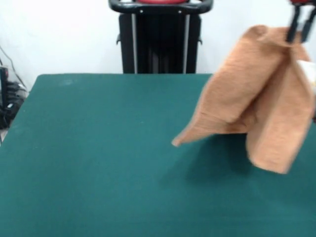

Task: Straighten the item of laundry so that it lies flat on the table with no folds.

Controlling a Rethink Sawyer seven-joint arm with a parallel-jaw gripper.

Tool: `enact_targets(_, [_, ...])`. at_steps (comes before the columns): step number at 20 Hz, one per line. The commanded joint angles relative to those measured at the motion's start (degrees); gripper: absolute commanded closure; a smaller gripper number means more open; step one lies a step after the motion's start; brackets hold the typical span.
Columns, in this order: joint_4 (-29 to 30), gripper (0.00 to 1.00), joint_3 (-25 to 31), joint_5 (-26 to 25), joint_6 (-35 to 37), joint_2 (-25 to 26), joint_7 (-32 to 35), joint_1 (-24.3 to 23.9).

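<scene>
Above table (98,163), pincer-held (300,25) towel (256,98)

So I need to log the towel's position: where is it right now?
In the front view the towel hangs at the right side, pinched at its top by the tool, draping above the table.

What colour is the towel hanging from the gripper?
Orange-tan, plain terry; the towel shows only in the front view, pinched at its top by the gripper.

Behind my table, a plain white wall (59,34); dark cables and equipment (7,98) cluster at the left edge
</scene>
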Motion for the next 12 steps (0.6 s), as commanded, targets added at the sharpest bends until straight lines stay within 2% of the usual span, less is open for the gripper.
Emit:
enact_targets(1, [-5.41,1.0,3.19,5.66,6.43,5.54,22.07,3.59])
enact_targets(4, [-6.15,1.0,2.16,3.81,4.13,7.36,20.08,3.88])
enact_targets(9, [-4.52,1.0,-1.47,-5.31,-6.06,11.43,12.63,1.91])
enact_targets(12, [-4.69,1.0,-2.06,-8.84,-10.25,13.14,9.6,0.36])
